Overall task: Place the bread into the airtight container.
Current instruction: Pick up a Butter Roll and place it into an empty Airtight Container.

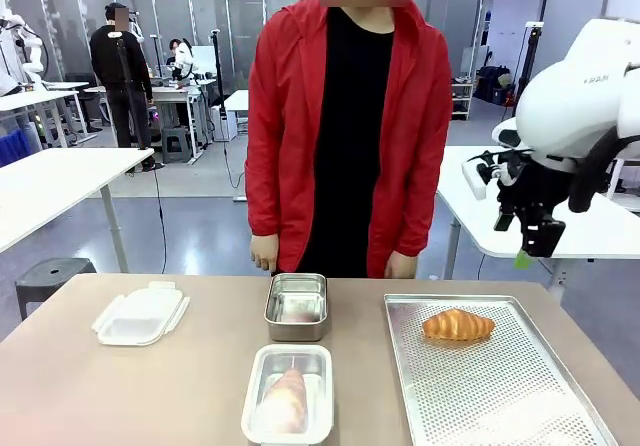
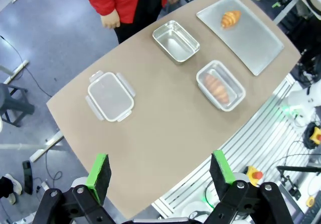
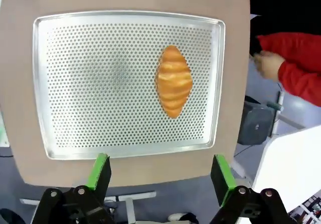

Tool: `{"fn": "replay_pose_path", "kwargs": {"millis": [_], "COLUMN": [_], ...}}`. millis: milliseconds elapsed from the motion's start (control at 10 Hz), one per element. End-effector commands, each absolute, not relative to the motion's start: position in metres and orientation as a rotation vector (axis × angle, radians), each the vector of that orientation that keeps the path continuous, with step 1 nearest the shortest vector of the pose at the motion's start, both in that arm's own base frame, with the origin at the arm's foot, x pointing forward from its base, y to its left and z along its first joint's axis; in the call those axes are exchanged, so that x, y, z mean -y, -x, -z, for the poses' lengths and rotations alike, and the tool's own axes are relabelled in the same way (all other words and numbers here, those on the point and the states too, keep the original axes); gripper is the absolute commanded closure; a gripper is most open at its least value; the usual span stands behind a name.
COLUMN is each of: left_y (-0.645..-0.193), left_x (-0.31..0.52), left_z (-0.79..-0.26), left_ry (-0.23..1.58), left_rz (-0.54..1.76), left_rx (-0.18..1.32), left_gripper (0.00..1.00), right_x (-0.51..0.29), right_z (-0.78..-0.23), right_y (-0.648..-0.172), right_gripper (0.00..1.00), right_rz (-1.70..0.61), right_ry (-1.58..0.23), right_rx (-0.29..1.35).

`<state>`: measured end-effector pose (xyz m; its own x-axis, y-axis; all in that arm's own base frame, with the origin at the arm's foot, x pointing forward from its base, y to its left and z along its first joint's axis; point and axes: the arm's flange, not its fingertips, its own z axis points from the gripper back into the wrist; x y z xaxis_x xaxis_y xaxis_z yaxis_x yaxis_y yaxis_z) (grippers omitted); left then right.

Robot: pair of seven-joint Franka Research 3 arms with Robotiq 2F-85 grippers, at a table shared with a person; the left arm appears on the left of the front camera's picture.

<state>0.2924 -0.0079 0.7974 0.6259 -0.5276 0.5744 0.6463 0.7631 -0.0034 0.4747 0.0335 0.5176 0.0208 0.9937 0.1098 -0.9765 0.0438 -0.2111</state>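
My right hand (image 3: 160, 170) hangs open and empty above the perforated silver tray (image 3: 75, 83). Its golden croissant (image 3: 174, 81) looks soft; a hard squeeze could crush it.

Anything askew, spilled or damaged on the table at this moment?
Nothing stands out. The croissant lies whole on the perforated tray, another bread sits inside the near container, the steel tin stands empty, the clip-lock lid lies flat. No spills.

White right arm (image 1: 585, 96), black green-padded tool (image 3: 159, 170)
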Motion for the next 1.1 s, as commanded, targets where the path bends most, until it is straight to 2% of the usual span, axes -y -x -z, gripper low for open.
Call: {"fn": "replay_pose_path", "kwargs": {"millis": [0,100,500,600,1000], "left_y": [-0.292,-0.292,-0.292,-0.292,-0.292], "left_x": [0.009,0.009,0.009,0.009,0.009], "left_z": [-0.8,-0.8,-0.8,-0.8,-0.8], "left_ry": [0.23,0.23,0.23,0.23,0.23], "left_rz": [0.683,0.683,0.683,0.683,0.683], "left_rx": [0.594,0.594,0.594,0.594,0.594], "left_gripper": [0.0,0.0,0.0,0.0,0.0], "right_x": [-0.033,-0.033,-0.034,-0.041,-0.063], "right_z": [-0.514,-0.518,-0.515,-0.492,-0.432], "right_y": [-0.472,-0.475,-0.477,-0.502,-0.535], "right_gripper": [0.0,0.0,0.0,0.0,0.0], "right_rz": [-1.488,-1.53,-1.517,-1.493,-1.522], "right_ry": [0.152,0.084,0.102,0.183,0.115], "right_rx": [0.273,0.252,0.246,0.184,0.143]}}
